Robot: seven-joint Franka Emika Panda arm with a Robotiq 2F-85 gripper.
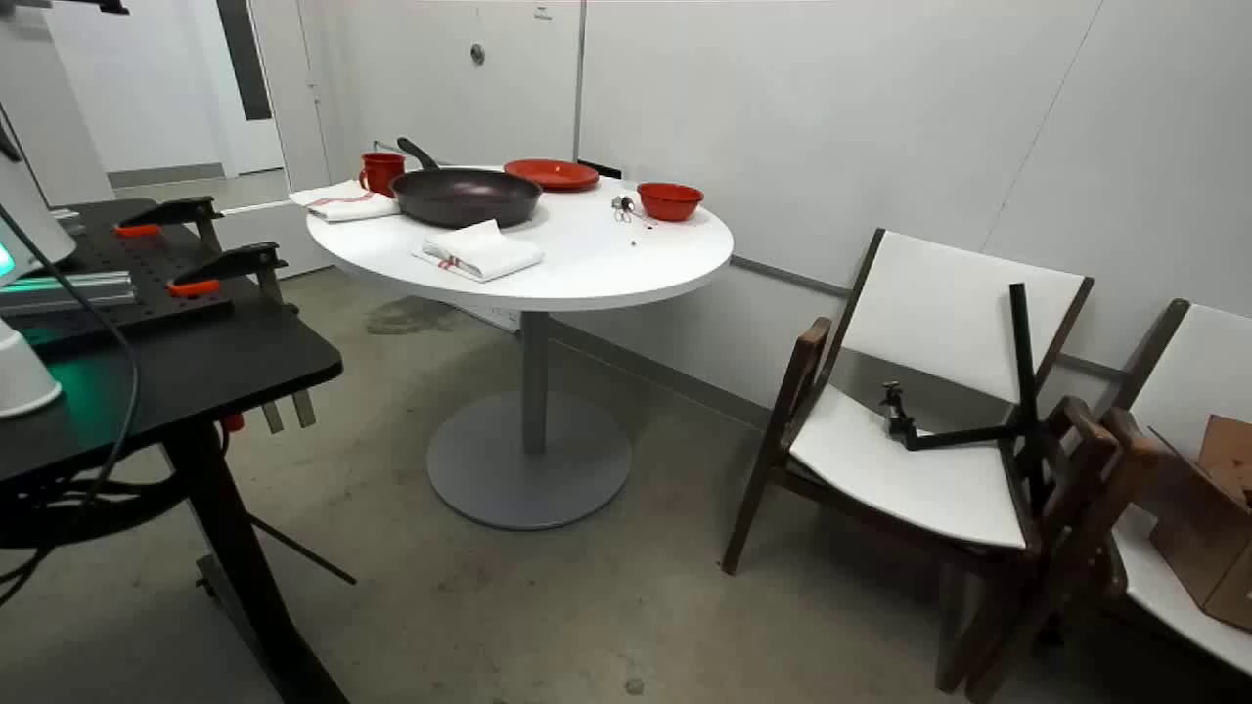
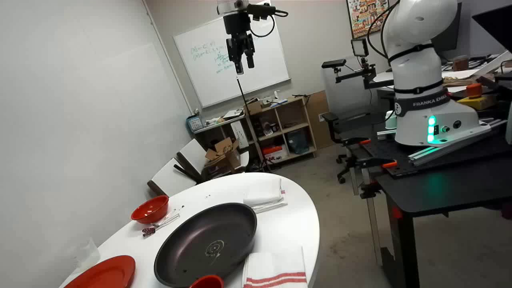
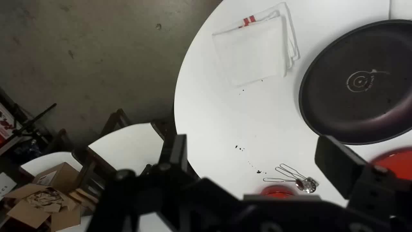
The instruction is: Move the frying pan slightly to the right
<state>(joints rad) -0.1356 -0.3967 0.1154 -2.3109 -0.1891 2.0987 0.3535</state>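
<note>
One white arm [image 2: 418,64] rises from a base [image 2: 460,118] standing on a dark bench [image 2: 452,192] in an exterior view; it runs out past the top edge, so its middle stretch is out of sight. The wrist [image 2: 237,24] shows at the top of that view, with the gripper [image 2: 245,69] hanging below it, fingertips pointing down, held high in front of a whiteboard [image 2: 268,60]. In the wrist view its two fingers [image 3: 338,167] stand wide apart and have hold of nothing; the round white counter [image 3: 219,119] lies below them. The frying pan [image 1: 468,198] rests flat on that counter in both exterior views, well apart from the gripper, its handle [image 1: 419,154] slanting up near a red cup [image 1: 385,174]. A folded white cloth [image 1: 344,202] lies just left of the pan in an exterior view, and a second folded cloth [image 1: 484,252] lies in front of it there. Behind the pan sits a red plate [image 1: 553,174]; farther along are a red bowl [image 1: 671,202] and some metal utensils [image 1: 623,205].
</note>
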